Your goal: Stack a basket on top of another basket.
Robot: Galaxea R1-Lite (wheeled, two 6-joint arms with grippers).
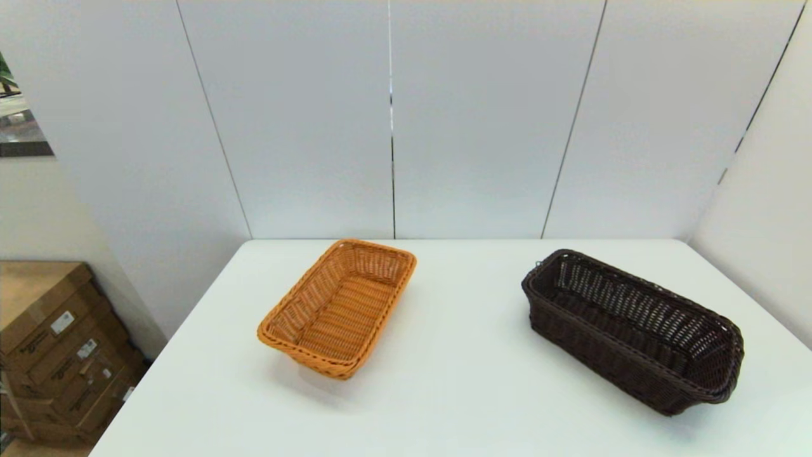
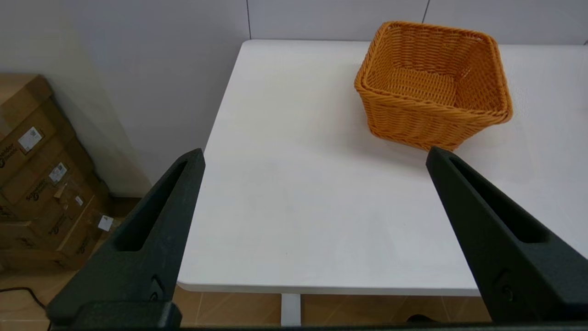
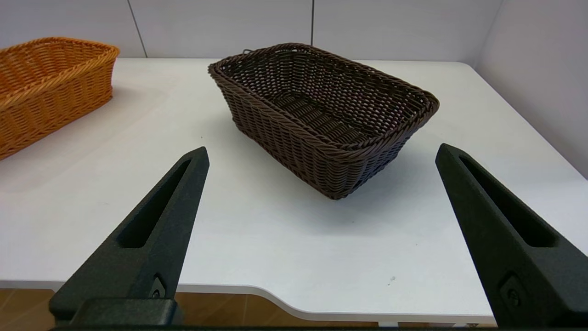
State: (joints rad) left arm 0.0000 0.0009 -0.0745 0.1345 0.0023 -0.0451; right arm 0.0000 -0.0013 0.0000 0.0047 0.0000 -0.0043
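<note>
The dark brown basket (image 1: pixel 631 330) stands upright and empty on the right side of the white table (image 1: pixel 457 381). The orange basket (image 1: pixel 339 304) rests left of centre, also empty and a good distance from the brown one. Neither arm shows in the head view. My right gripper (image 3: pixel 321 154) is open, held back off the table's near edge, with the dark basket (image 3: pixel 321 115) ahead of it and nothing between its fingers. My left gripper (image 2: pixel 314 154) is open too, back over the near left edge, the orange basket (image 2: pixel 434 85) ahead and off to one side.
Grey wall panels (image 1: pixel 393 120) close the table at the back and right. Cardboard boxes (image 1: pixel 57 355) sit on the floor beyond the table's left edge. The orange basket (image 3: pixel 43 87) also shows in the right wrist view.
</note>
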